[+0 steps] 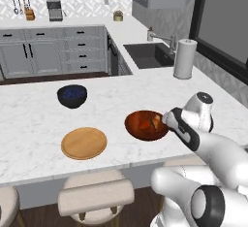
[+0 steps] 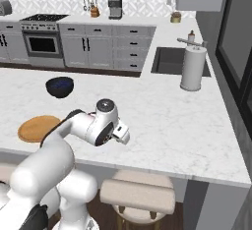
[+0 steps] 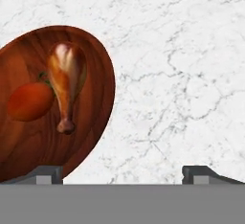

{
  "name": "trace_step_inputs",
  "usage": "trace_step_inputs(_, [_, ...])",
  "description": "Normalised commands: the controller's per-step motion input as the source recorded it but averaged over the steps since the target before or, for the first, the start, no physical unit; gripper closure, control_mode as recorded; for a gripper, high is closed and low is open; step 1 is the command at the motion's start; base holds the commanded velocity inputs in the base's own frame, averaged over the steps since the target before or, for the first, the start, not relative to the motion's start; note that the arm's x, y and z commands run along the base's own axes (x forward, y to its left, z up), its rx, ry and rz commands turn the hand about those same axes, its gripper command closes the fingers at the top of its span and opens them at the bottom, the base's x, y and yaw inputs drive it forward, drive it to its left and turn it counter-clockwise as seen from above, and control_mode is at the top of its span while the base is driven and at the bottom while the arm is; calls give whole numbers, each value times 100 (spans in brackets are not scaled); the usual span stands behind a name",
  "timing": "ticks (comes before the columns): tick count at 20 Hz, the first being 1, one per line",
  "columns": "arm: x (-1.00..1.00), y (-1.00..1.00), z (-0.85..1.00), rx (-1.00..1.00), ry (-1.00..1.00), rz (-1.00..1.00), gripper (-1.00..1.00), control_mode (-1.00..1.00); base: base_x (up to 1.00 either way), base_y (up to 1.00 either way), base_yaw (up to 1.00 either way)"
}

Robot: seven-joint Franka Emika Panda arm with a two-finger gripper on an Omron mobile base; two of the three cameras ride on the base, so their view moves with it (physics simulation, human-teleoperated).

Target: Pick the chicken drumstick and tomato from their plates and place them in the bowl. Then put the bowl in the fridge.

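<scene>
A: We're at a white marble island (image 1: 121,95) in a grey kitchen. Nearest us the gripper (image 3: 122,175) hangs over the bowl's right rim, jaws spread wide and empty.

B: And the reddish-brown bowl (image 1: 145,124) already holds the chicken drumstick (image 3: 66,85) with the tomato (image 3: 29,101) touching it, so loading looks done to us.

A: Agreed. Left of it sits the bare wooden plate (image 1: 84,142); further back is the dark blue bowl (image 1: 72,95), then the paper towel roll (image 1: 184,58) by the sink (image 1: 147,55).

B: Next we'd straddle that rim, close on it, and lift level.
</scene>
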Motion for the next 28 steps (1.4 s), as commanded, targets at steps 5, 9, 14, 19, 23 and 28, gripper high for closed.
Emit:
trace_step_inputs(5, [47, 1, -1, 1, 17, 3, -100, -100, 0, 0, 0])
trace_step_inputs(9, [49, 0, -14, 2, 12, 6, -100, -100, 0, 0, 0])
trace_step_inputs(14, [34, 0, -24, 4, 4, 4, -100, -100, 0, 0, 0])
trace_step_inputs(19, [25, 0, -40, 9, 3, 2, -100, -100, 0, 0, 0])
trace_step_inputs(23, [16, 2, -35, 6, 0, 0, -100, -100, 0, 0, 0])
trace_step_inputs(28, [6, 28, -24, 1, 1, 0, 100, -100, 0, 0, 0])
